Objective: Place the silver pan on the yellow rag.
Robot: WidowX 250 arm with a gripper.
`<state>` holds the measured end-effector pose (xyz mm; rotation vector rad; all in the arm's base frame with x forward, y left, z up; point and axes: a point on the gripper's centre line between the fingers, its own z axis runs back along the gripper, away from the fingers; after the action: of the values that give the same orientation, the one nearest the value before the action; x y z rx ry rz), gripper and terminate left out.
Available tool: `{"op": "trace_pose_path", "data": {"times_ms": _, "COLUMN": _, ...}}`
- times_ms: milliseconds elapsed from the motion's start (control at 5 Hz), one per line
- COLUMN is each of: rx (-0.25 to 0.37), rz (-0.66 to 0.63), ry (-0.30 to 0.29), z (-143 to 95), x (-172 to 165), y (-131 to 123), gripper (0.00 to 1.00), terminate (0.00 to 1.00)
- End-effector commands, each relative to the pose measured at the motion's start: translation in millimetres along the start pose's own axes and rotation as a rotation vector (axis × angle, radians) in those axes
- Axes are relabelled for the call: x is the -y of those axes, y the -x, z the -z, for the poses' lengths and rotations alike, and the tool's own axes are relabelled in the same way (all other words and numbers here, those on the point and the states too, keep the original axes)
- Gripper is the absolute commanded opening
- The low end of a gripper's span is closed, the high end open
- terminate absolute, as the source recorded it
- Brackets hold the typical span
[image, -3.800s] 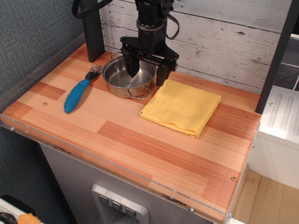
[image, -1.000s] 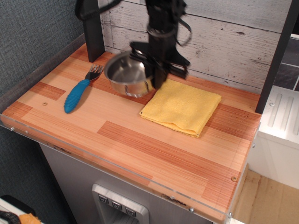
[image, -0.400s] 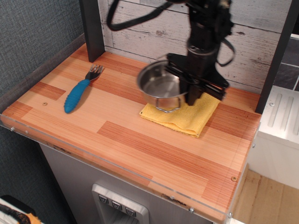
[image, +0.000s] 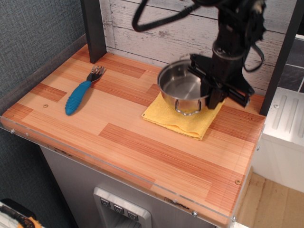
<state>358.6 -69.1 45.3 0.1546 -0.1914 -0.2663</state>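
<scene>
The silver pan (image: 181, 87) is a shiny round steel pot with wire loop handles. It hangs in the air over the yellow rag (image: 183, 120), held by its right rim. My gripper (image: 209, 90) is shut on that rim, with one black finger inside the pan and one outside. The rag lies flat on the wooden table; the pan and the gripper hide its far part. I cannot tell if the pan's bottom touches the cloth.
A fork with a blue handle (image: 80, 94) lies at the table's left. A dark post (image: 94, 26) stands at the back left and a white plank wall (image: 156, 28) runs behind. The table's front edge (image: 118, 173) has a clear rim.
The gripper has carried the pan from the back left, next to the fork, to the right and over the yellow rag. It moved further right in the last half second.
</scene>
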Motion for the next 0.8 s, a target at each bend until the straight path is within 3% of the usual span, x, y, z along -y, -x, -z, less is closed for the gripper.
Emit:
{"op": "trace_pose_path", "data": {"times_ms": 0, "rx": 0.033, "rz": -0.005, "ry": 0.007, "z": -8, "x": 0, "y": -8, "gripper": 0.00, "terminate": 0.00}}
{"op": "trace_pose_path", "data": {"times_ms": 600, "rx": 0.000, "rz": -0.002, "ry": 0.011, "z": 8, "x": 0, "y": -7, "gripper": 0.00, "terminate": 0.00}}
